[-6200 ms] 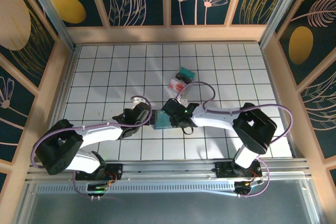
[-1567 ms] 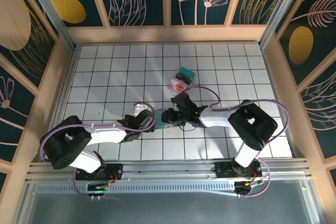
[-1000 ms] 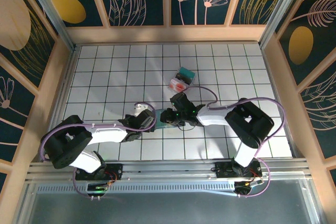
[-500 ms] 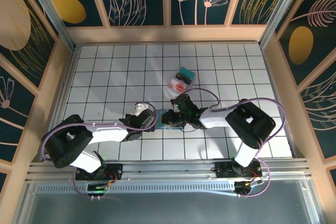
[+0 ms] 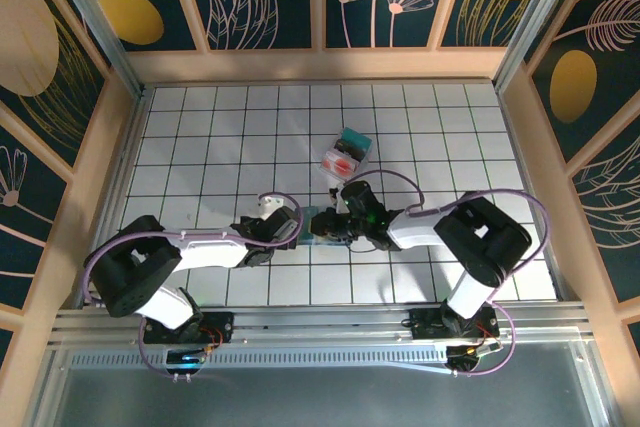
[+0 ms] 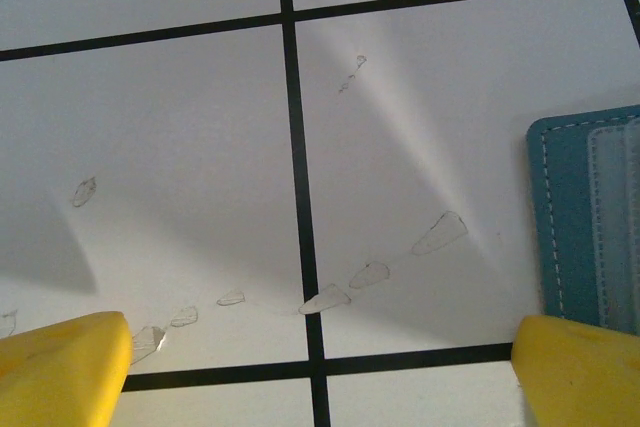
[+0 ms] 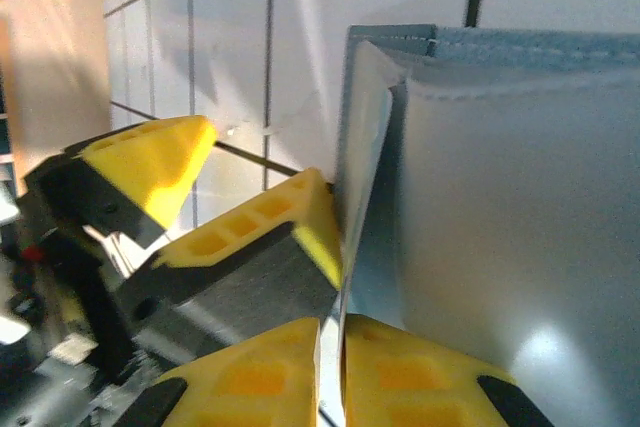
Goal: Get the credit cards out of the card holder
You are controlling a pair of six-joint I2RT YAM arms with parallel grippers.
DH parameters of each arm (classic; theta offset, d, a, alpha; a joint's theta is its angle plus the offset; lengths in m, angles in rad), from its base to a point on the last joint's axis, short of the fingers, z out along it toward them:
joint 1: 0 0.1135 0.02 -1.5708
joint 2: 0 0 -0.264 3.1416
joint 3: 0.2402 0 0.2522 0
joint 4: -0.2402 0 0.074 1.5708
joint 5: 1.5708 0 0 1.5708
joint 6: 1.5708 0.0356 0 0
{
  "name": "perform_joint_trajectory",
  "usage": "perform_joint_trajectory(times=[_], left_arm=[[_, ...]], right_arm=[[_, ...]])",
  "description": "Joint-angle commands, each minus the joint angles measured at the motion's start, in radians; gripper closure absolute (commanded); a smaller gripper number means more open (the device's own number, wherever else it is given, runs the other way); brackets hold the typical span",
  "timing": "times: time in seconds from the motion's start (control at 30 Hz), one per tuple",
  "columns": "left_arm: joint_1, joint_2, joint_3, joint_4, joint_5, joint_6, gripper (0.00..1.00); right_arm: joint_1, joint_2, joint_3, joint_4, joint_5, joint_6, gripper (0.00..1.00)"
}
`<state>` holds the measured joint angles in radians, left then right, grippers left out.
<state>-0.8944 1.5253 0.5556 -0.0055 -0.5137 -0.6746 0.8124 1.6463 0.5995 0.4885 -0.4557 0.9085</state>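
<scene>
- Right wrist: right gripper [image 7: 330,332] narrowed, pinching a thin edge of the card holder [image 7: 520,197].
- Left wrist: left gripper [image 6: 320,372] wide, card holder at right edge.

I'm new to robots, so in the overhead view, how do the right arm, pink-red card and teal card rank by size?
Largest: the right arm.
Then the pink-red card and the teal card, which look alike, so they are unranked.

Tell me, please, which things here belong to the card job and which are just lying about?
Job in hand:
- card holder
- teal card
- pink-red card
- left pincer
- right pincer

Just there:
- tiled table
- patterned walls
</scene>
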Motion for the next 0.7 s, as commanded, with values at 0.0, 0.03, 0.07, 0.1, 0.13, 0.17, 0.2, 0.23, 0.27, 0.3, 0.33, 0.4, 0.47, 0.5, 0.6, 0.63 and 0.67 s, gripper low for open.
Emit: perform_joint_trajectory(times=[0.0,0.03,0.07,0.1,0.13,0.17,0.2,0.23,0.27,0.3,0.33,0.4,0.47,0.5,0.6,0.63,0.67], left_arm=[[-0.002,0.044,0.003,-0.056,0.006,-0.009,0.01],[-0.002,0.044,0.004,-0.057,0.005,-0.01,0.01],[-0.002,0.044,0.006,-0.057,0.006,-0.01,0.01],[-0.002,0.045,0.006,-0.057,0.008,-0.009,0.01],[-0.002,0.046,0.005,-0.057,0.007,-0.01,0.01],[-0.002,0.045,0.005,-0.057,0.009,-0.01,0.01],[-0.002,0.045,0.006,-0.056,0.008,-0.011,0.01],[-0.001,0.045,0.005,-0.054,0.009,-0.012,0.01],[-0.002,0.047,0.006,-0.053,0.011,-0.014,0.01],[-0.002,0.048,0.006,-0.053,0.013,-0.012,0.01],[-0.002,0.049,0.006,-0.053,0.014,-0.011,0.01],[-0.003,0.048,0.005,-0.053,0.012,-0.011,0.01],[-0.003,0.045,0.003,-0.052,0.008,-0.014,0.01],[-0.002,0.045,0.001,-0.051,0.008,-0.016,0.01],[-0.003,0.05,0.001,-0.05,0.009,-0.015,0.01],[-0.003,0.05,0.001,-0.05,0.008,-0.016,0.01],[-0.002,0.049,0.001,-0.051,0.004,-0.016,0.01]], right_arm=[[-0.009,-0.064,-0.018,0.113,-0.047,0.009,0.86],[-0.011,-0.069,-0.021,0.114,-0.047,0.007,0.87],[-0.012,-0.07,-0.023,0.117,-0.049,0.009,0.87],[-0.012,-0.069,-0.021,0.119,-0.053,0.01,0.87],[-0.012,-0.063,-0.017,0.121,-0.056,0.011,0.87],[-0.012,-0.058,-0.013,0.123,-0.06,0.009,0.87],[-0.012,-0.05,-0.008,0.12,-0.06,0.012,0.87],[-0.012,-0.045,-0.006,0.12,-0.06,0.012,0.87],[-0.012,-0.037,-0.002,0.115,-0.057,0.012,0.87],[-0.01,-0.031,0.004,0.106,-0.054,0.012,0.87],[-0.01,-0.024,0.006,0.101,-0.05,0.012,0.88],[-0.01,-0.023,0.009,0.084,-0.036,0.011,0.93],[-0.012,-0.036,0.009,0.041,-0.006,0.005,0.99],[-0.014,-0.046,0.01,0.013,0.012,-0.002,1.0],[-0.017,-0.08,0.017,-0.091,0.068,-0.032,1.0],[-0.018,-0.088,0.025,-0.127,0.088,-0.044,1.0],[-0.017,-0.094,0.037,-0.173,0.109,-0.056,1.0]])
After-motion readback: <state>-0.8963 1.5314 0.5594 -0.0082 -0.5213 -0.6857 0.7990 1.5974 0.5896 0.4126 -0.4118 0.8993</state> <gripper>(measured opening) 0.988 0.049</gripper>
